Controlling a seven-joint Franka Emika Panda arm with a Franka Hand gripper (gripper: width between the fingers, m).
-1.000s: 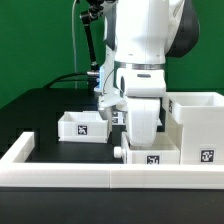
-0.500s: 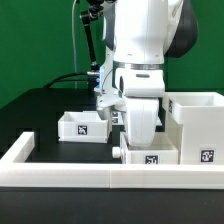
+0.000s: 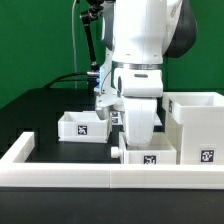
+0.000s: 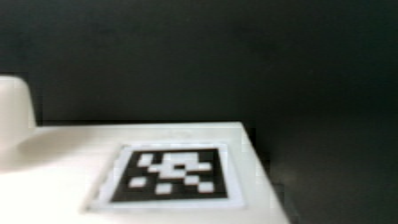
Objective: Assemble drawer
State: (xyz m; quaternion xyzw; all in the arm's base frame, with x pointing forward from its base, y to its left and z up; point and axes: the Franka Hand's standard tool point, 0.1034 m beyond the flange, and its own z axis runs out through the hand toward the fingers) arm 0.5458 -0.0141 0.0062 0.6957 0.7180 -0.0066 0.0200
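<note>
Nearest my exterior camera ran the low white rail (image 3: 60, 172) edging the black table (image 3: 40, 110). Just behind it lay a white tagged drawer panel (image 3: 150, 157) with the arm's white two-finger gripper (image 3: 140, 135) hanging right over it (my wrist camera showed a black-and-white tag (image 4: 175, 172) up close, blurred). I could not tell whether the fingers were spread or pressed together, as the hand's body hid them. Farther back sat a small open white box (image 3: 80, 126) toward the exterior view's left and a taller white box (image 3: 195, 120) on its right.
</note>
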